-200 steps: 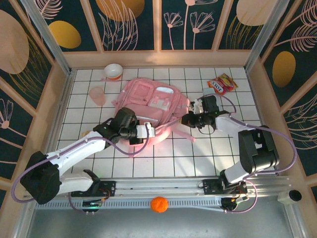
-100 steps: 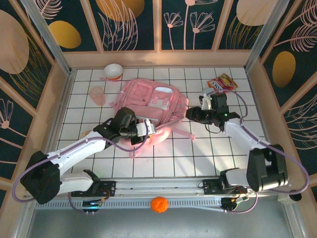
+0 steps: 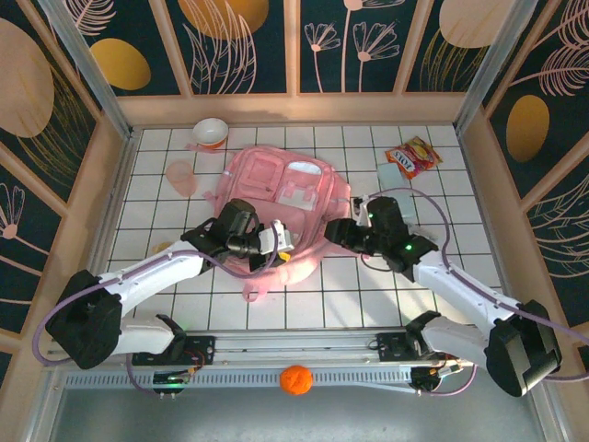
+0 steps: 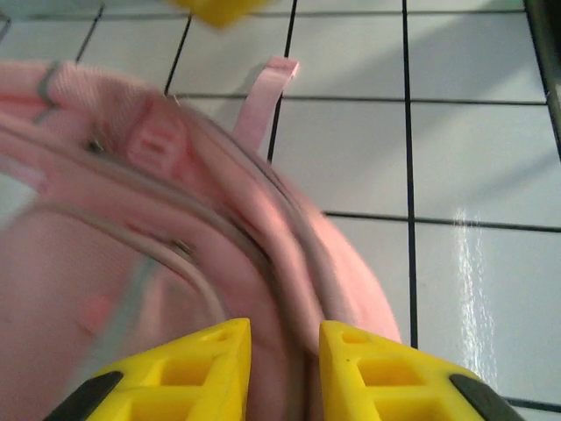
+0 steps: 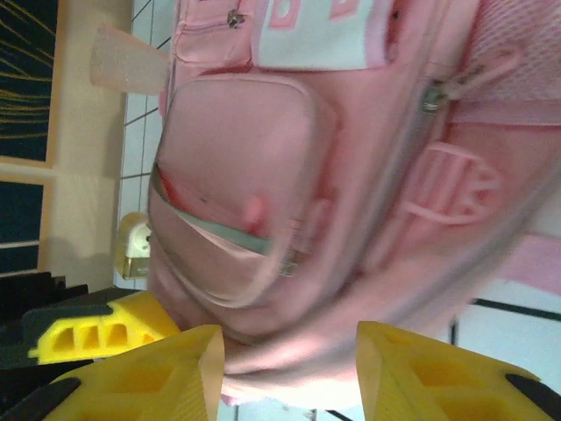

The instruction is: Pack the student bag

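Straddling a seam of the large pink fabric backpack (image 3: 279, 187), the left gripper (image 4: 285, 340) holds its yellow jaws slightly apart, with pink fabric running between them. The right gripper (image 5: 290, 346) has its jaws wider apart, and the backpack's blurred lower edge lies just ahead, between them.

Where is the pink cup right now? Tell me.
In the top view, the pink cup stands on the far left of the table, just nearer than the bowl and left of the student bag.
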### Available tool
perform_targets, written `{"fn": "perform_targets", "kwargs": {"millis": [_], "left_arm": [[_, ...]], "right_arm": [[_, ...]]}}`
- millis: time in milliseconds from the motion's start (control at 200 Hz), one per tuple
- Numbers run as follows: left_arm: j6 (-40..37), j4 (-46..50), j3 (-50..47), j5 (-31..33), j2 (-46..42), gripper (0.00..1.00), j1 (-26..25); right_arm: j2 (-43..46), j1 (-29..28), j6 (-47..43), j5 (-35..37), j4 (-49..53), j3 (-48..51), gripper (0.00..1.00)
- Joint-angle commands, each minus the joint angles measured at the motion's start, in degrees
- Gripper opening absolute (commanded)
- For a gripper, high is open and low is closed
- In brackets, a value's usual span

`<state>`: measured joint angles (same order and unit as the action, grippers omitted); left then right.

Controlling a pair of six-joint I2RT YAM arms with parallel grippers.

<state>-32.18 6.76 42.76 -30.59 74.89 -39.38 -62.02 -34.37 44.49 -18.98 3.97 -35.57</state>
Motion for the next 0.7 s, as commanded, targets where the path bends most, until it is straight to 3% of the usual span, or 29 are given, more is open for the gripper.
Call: {"fn": "perform_targets", "kwargs": {"millis": [0, 260, 490, 596, 696], "left_arm": [[3.0, -5.5, 1.6, -4.6, 1.4, 0.27, 0.0], [8.4, -9.5, 3.2, -2.1, 4.6, 0.14, 0.0], [10.7, -14.0, 0.6, -0.4, -0.5, 0.37, 1.8], [8.0, -9.2, 1.1, -2.9, -2.6, 0.41, 6.9], [0.8, -1.4, 2.7, -2.5, -4.0, 0.48, 10.9]], "right_arm": [[-2.0, -4.5, 8.8, 10.3, -6.5, -0.6, 0.44], [-6.0, -8.2, 17.7, 17.1, -3.0, -2.2, 0.45], [-4.5, -8.0, 17.8, 17.5, 0.1, -2.2, 0.46], [-3.1, -8.2, 17.3, 18.3, 0.7, -1.4, 0.46], [-1.5, -7.9, 16.9, 19.5, -0.7, 0.3, 0.46]]}}
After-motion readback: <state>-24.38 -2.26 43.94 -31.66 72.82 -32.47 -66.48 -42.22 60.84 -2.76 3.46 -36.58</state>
